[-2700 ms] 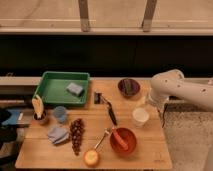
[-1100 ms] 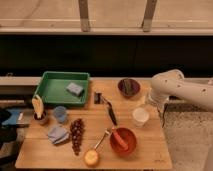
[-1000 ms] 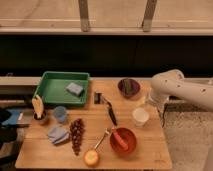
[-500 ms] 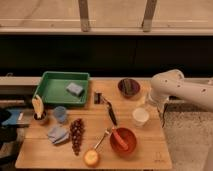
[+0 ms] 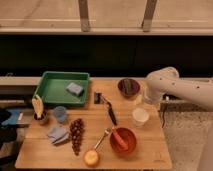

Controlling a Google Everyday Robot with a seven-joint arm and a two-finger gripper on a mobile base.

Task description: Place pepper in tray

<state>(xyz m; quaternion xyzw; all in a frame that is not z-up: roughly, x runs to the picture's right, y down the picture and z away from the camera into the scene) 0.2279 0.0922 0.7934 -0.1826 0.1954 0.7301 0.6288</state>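
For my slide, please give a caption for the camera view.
Pepper lies in the orange bowl; green tray holds a blue sponge; claw hovers beside the dark bowl.

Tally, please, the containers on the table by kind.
Tray: 1
Bowls: 2 (dark bowl, orange bowl)
Cups: 2 (white cup, blue cup)
Pot: 1
Total: 6
Gripper: hidden behind the arm, near the white cup.

White arm (image 5: 186, 91) folded at right; gripper (image 5: 149, 98) down, jaws apart.
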